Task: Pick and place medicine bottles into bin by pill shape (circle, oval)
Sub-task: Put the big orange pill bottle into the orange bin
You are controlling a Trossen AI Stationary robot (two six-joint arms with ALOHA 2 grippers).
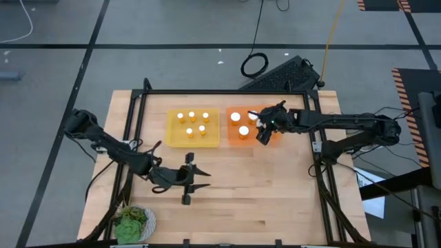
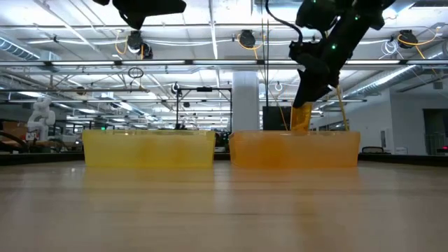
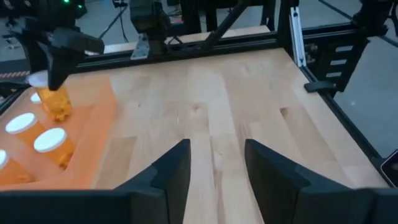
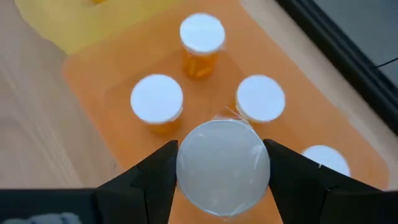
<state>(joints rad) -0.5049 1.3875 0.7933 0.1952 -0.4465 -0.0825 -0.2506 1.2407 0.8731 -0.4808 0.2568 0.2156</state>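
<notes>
Two bins stood side by side at the far middle of the table (image 1: 275, 200). Nearest the camera in the high view, a green leafy object (image 1: 133, 222) lay at the table's near-left corner. Just beyond it the left gripper (image 1: 194, 178) waited high over bare wood, fingers (image 3: 171, 171) spread wide and empty. Farther back, the yellow bin (image 1: 193, 127) held five bottles (image 1: 192, 116) standing upright, white caps up. Beside it on the right, the orange bin (image 1: 242, 142) held several more bottles (image 4: 157, 99), also upright and set apart from one another. The right gripper (image 1: 264, 126) hung over the orange bin's right part, clamped on a bottle (image 4: 222, 167) by its wide white cap; in the low view this bottle's amber body (image 2: 301, 117) hung just above the bin's rim, clear of the bottles below. Beyond the table a black panel lay on the floor.
</notes>
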